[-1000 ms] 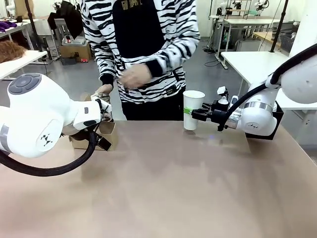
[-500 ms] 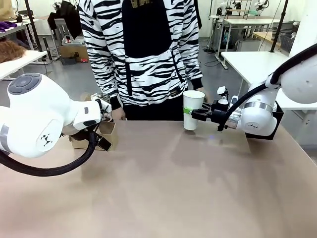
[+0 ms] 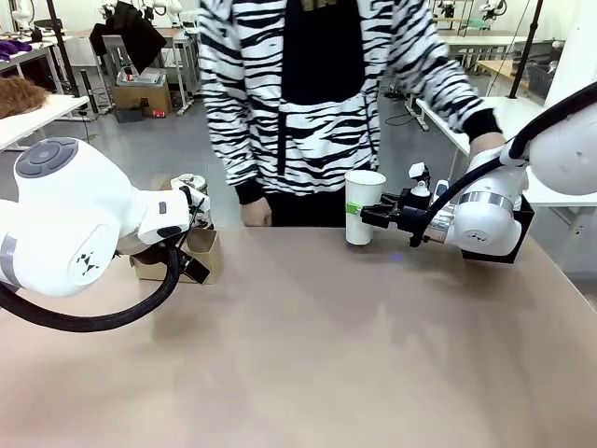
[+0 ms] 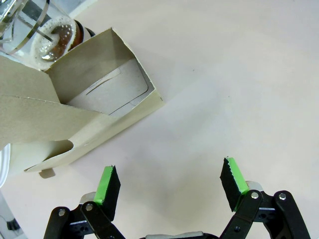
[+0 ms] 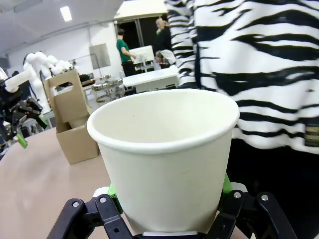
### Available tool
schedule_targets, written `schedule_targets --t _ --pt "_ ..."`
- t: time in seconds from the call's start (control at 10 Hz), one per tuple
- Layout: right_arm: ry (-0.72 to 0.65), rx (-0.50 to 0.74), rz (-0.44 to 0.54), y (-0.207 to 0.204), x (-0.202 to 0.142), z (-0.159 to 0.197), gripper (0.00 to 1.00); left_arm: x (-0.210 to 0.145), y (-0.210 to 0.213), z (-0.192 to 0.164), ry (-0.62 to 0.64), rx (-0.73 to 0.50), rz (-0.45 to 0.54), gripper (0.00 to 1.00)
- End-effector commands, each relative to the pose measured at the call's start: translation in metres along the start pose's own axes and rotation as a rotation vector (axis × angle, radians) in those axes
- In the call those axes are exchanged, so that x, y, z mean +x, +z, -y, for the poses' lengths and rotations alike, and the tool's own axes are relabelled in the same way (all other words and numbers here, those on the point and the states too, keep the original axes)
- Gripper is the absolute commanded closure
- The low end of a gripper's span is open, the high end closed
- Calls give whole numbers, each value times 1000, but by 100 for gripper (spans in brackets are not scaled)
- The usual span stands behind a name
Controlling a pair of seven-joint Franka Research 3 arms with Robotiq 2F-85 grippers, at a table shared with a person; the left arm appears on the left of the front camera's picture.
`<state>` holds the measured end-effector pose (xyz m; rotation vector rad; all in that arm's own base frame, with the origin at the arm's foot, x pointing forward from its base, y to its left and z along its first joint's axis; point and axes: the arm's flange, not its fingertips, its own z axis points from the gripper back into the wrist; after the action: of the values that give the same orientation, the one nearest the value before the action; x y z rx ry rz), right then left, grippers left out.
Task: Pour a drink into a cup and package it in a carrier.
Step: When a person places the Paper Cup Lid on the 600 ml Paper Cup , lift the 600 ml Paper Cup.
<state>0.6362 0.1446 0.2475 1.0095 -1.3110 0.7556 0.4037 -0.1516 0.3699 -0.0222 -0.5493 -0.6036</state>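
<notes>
I note the right arm (image 3: 485, 222) reaching in level, right jaws clamped on the cup (image 3: 363, 207) at the tabletop's (image 3: 317, 355) far edge. The left jaws gape wide, angled down just beside the carrier (image 4: 107, 97).

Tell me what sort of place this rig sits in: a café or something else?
Most likely a lab or workshop hall, not a café: white work tables stand on a bare grey floor, a cardboard box sits on that floor, and strip lights hang at the ceiling.

We see bright, even ceiling light, a faint sheen on the desk (image 3: 373, 317), soft shadows, and wide-angle bending in the wrist views.
</notes>
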Motion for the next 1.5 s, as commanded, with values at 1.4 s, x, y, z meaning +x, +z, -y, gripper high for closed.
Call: schedule_targets --t 1.4 --pt "-5 -6 10 -2 3 1 20 0 1 0 0 -2 2 0"
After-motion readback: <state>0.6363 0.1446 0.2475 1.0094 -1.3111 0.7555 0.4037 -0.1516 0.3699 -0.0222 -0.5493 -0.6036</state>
